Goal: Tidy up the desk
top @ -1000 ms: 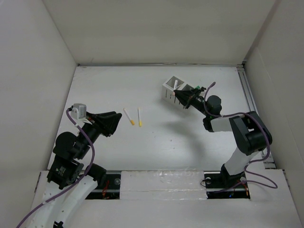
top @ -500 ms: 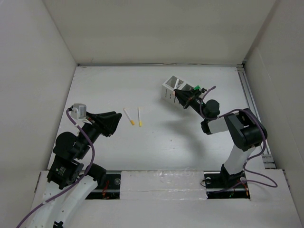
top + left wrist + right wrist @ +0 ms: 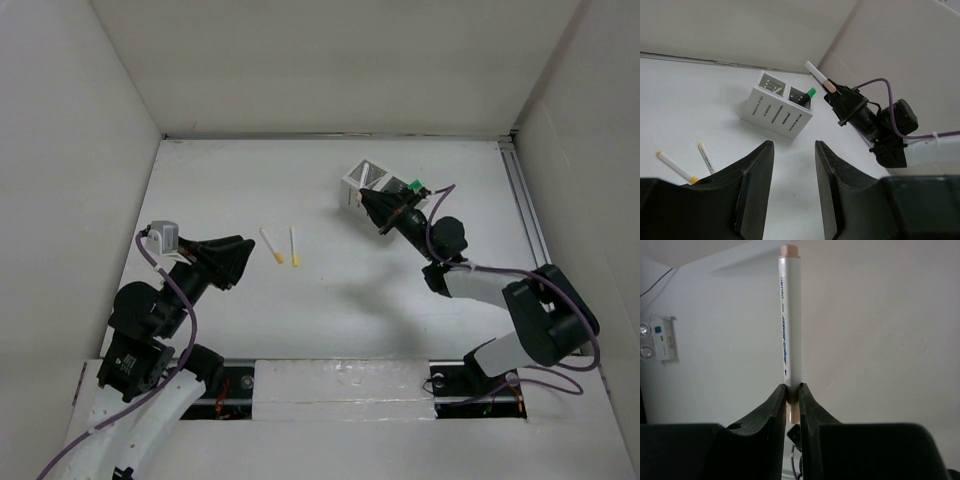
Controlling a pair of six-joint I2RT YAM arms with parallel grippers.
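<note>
Beside the slotted box [image 3: 358,181], on its near-right side, the right gripper [image 3: 368,198] now sits higher than a second ago. The right arm's elbow has swung out and down toward the near-right of the box. Box, left arm and the two loose markers have not moved.

Right gripper [image 3: 792,390]: fingers clamped on a peach-capped marker [image 3: 789,315], gripped low on the barrel, the marker standing straight out past the fingertips. From the left wrist, this marker [image 3: 816,75] slants up and away over the box's green-marker end. Whether it is directly above a compartment, cannot tell.

Left gripper [image 3: 793,150]: fingers apart, nothing between them, well to the near-left of the box and off the surface.

The desk [image 3: 250,190] is the matte white tabletop under the box, reaching out from it on all sides. A metal rail [image 3: 525,210] runs along the edge right of the box. Plain white panels wall in the far side, left and right.

Box [image 3: 777,107]: white, rectangular, two open-topped compartments, narrow slots cut in the long face. A green-capped marker [image 3: 807,95] leans in the right compartment. Left of the box two yellow-capped markers [image 3: 271,245] [image 3: 294,246] lie flat, near each other but apart: slim white barrels. The held marker carries blue print on a smooth white barrel.
</note>
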